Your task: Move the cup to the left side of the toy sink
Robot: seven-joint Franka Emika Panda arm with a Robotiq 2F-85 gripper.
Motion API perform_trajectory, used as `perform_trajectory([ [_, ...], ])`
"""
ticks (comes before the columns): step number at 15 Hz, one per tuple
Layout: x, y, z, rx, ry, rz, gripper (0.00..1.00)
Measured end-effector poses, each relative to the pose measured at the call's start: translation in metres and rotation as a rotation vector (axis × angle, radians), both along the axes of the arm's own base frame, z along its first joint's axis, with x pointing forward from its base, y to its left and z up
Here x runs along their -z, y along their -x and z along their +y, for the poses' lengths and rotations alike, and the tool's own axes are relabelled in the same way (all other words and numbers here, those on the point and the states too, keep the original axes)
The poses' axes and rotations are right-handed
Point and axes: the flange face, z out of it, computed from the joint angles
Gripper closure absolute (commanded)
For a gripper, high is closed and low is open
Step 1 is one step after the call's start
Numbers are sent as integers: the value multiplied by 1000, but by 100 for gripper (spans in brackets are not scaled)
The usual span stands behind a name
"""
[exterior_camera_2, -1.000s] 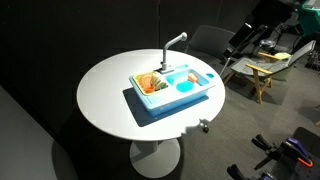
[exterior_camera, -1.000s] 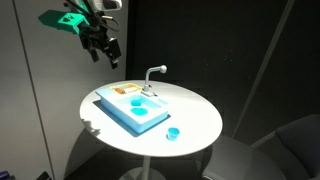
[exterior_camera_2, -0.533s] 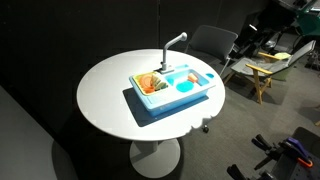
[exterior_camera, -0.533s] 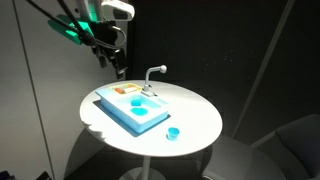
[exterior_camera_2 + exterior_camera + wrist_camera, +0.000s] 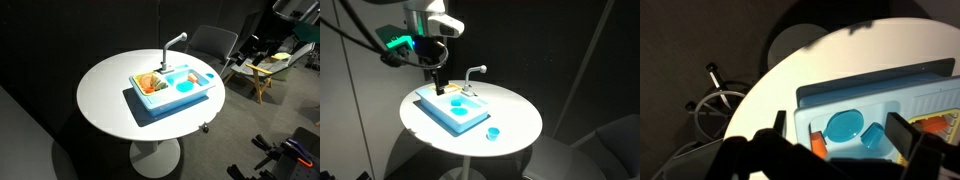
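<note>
Wrist view, items as I see them from my station:

1. Table (image 5: 840, 55): white, with a curved edge, brightly lit, filling the upper right.
2. Toy sink (image 5: 880, 90): light blue, rectangular, lying on the table and cut off by the right edge. Inside it I count a round bright-blue disc (image 5: 845, 127), a smaller blue cup (image 5: 875, 136) just beside it, and orange patches (image 5: 818, 146) towards either end (what they are I cannot tell).
3. Gripper (image 5: 839, 122): dark, entering from the bottom edge, its two fingers (image 5: 902, 132) wide apart and framing the disc.
4. Floor (image 5: 690, 40): dark, left of the table, with the base of a chair or stool on it.
</note>
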Motion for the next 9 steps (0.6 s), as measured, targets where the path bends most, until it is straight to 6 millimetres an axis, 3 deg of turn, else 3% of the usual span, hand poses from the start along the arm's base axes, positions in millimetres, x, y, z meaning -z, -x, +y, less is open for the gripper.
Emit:
perform_trajectory([
  [9, 18, -9, -35, 80, -10, 50, 0],
])
